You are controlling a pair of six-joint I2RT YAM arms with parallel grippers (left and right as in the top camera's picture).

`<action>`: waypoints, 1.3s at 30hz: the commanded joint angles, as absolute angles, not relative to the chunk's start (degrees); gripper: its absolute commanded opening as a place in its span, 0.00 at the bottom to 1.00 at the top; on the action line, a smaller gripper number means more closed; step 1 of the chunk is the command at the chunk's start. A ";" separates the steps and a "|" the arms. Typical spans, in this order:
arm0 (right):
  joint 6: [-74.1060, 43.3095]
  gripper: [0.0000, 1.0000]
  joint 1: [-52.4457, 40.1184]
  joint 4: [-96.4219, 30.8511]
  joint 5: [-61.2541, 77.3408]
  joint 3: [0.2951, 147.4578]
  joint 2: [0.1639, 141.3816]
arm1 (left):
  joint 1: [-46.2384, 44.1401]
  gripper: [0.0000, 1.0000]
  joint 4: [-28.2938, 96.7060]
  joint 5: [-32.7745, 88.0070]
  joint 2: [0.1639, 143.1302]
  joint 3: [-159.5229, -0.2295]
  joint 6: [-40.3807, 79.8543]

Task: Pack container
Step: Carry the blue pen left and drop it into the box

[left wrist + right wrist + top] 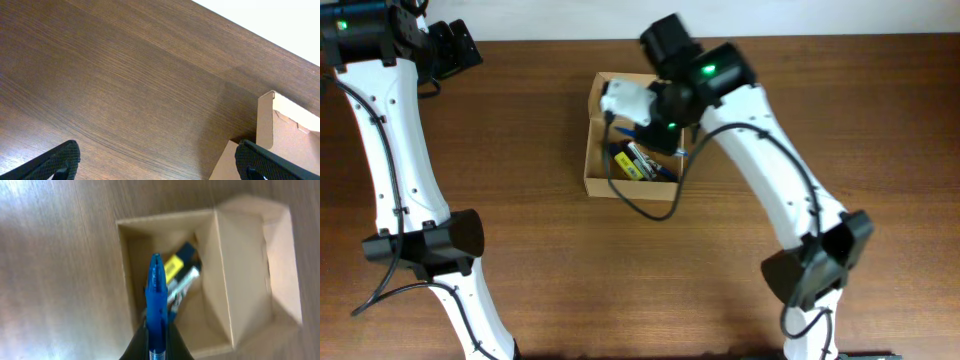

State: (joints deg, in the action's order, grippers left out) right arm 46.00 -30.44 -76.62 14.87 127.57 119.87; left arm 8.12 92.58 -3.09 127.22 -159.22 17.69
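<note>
Above the open box [165,219], my right claw [156,347] is clamped on a blue pen [155,295], so I judge the next move is lowering it inside.

The right gripper [156,349], at the bottom edge, clamps a slim translucent blue plastic pen [156,292] whose tip reaches over the small open tan cardboard box [165,218]. Inside lie a yellow-and-black marker [175,265] and a pale, blurred pen-like item [184,280] touching it. The box's hinged cardboard flap [280,265] hangs open at right, over the brown wooden table [55,255].
</note>
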 commanded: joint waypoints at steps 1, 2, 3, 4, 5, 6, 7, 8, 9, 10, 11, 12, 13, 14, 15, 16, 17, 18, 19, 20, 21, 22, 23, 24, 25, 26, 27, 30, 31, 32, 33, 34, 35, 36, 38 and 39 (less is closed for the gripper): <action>49.32 0.04 -32.12 -74.00 14.39 127.00 122.85 | 8.43 1.00 92.62 -2.52 127.17 -160.22 17.04; 49.34 0.04 -32.32 -72.97 14.37 127.00 123.92 | 8.43 1.00 92.62 -2.52 127.17 -160.22 17.04; 49.36 0.04 -32.45 -72.38 14.37 127.00 124.51 | 8.43 1.00 92.62 -2.52 127.17 -160.22 17.04; 49.74 0.04 -32.58 -71.53 14.35 127.00 125.62 | 8.43 1.00 92.62 -2.52 127.17 -160.22 17.04; 50.26 0.04 -32.58 -71.02 14.37 127.00 126.41 | 8.43 1.00 92.62 -2.52 127.17 -160.22 17.04; 50.96 0.04 -32.58 -70.61 14.35 127.00 127.26 | 8.43 1.00 92.64 -2.52 127.17 -160.22 17.04; 51.66 0.04 -32.56 -70.17 14.35 127.00 128.22 | 8.43 1.00 92.62 -2.52 127.17 -160.22 17.04; 51.94 0.04 -32.56 -69.89 14.35 127.00 128.90 | 8.43 1.00 92.62 -2.52 127.17 -160.22 17.04; 52.14 0.04 -32.56 -69.34 14.33 127.00 129.78 | 8.43 1.00 92.62 -2.52 127.17 -160.22 17.04; 52.29 0.04 -32.49 -68.86 14.35 127.00 130.47 | 8.43 1.00 92.62 -2.52 127.17 -160.22 17.04; 52.27 0.04 -32.45 -68.42 14.35 127.00 131.13 | 8.43 1.00 92.62 -2.52 127.17 -160.22 17.04; 52.27 0.04 -32.38 -68.01 14.37 127.00 131.90 | 8.43 1.00 92.62 -2.52 127.17 -160.22 17.04; 52.25 0.04 -32.38 -67.72 14.39 127.00 132.77 | 8.43 1.00 92.64 -2.52 127.17 -160.22 17.04; 52.18 0.04 -32.40 -67.64 14.41 127.00 133.62 | 8.43 1.00 92.62 -2.52 127.17 -160.22 17.04; 52.05 0.04 -32.42 -67.59 14.41 127.00 134.54 | 8.43 1.00 92.62 -2.52 127.17 -160.22 17.04; 52.03 0.04 -32.53 -67.64 14.41 127.00 135.41 | 8.43 1.00 92.62 -2.52 127.17 -160.22 17.04; 52.03 0.04 -32.53 -67.68 14.37 126.96 136.29 | 8.43 1.00 92.62 -2.52 127.17 -160.22 17.04; 51.96 0.04 -32.53 -67.68 14.35 126.96 137.08 | 8.43 1.00 92.62 -2.52 127.17 -160.22 17.04; 51.53 0.04 -32.51 -67.66 14.35 126.96 137.71 | 8.43 1.00 92.62 -2.52 127.17 -160.22 17.04; 51.31 0.04 -32.49 -67.64 14.35 126.96 138.28 | 8.43 1.00 92.62 -2.52 127.17 -160.22 17.04; 50.87 0.04 -32.47 -67.59 14.33 126.96 138.50 | 8.43 1.00 92.62 -2.52 127.17 -160.22 17.04; 50.37 0.04 -32.36 -67.16 14.33 126.96 138.98 | 8.43 1.00 92.62 -2.52 127.17 -160.22 17.04; 49.91 0.04 -32.29 -66.87 14.35 126.96 139.04 | 8.43 1.00 92.62 -2.52 127.17 -160.22 17.04; 48.99 0.04 -32.21 -66.28 14.33 126.93 139.31 | 8.43 1.00 92.62 -2.52 127.17 -160.22 17.04; 48.18 0.04 -32.12 -65.80 14.35 126.93 139.37 | 8.43 1.00 92.62 -2.52 127.17 -160.22 17.04; 46.92 0.04 -31.94 -65.23 14.33 126.89 139.52 | 8.43 1.00 92.62 -2.52 127.17 -160.22 17.04; 45.84 0.04 -31.83 -64.82 14.28 126.89 139.57 | 8.43 1.00 92.62 -2.52 127.17 -160.22 17.04; 39.40 0.04 -31.64 -63.22 10.37 126.89 139.98 | 8.43 1.00 92.62 -2.52 127.17 -160.22 17.04; 37.15 0.04 -31.53 -63.13 8.73 126.89 140.03 | 8.43 1.00 92.62 -2.52 127.17 -160.22 17.04; 35.79 0.04 -31.46 -63.22 8.03 126.89 140.03 | 8.43 1.00 92.62 -2.52 127.17 -160.22 17.04; 34.65 0.04 -31.42 -63.42 7.86 126.89 140.03 | 8.43 1.00 92.62 -2.52 127.17 -160.22 17.04; 33.95 0.04 -31.35 -63.53 7.79 126.91 140.03 | 8.43 1.00 92.62 -2.52 127.17 -160.22 17.04; 33.76 0.04 -31.38 -63.81 7.66 126.91 140.03 | 8.43 1.00 92.62 -2.52 127.17 -160.22 17.04; 33.76 0.04 -31.38 -64.12 7.64 126.89 140.03 | 8.43 1.00 92.62 -2.52 127.17 -160.22 17.04; 33.78 0.04 -31.38 -64.62 7.64 126.89 140.05 | 8.43 1.00 92.62 -2.52 127.17 -160.22 17.04; 33.80 0.04 -31.38 -64.69 7.64 126.80 140.05 | 8.43 1.00 92.62 -2.52 127.17 -160.22 17.04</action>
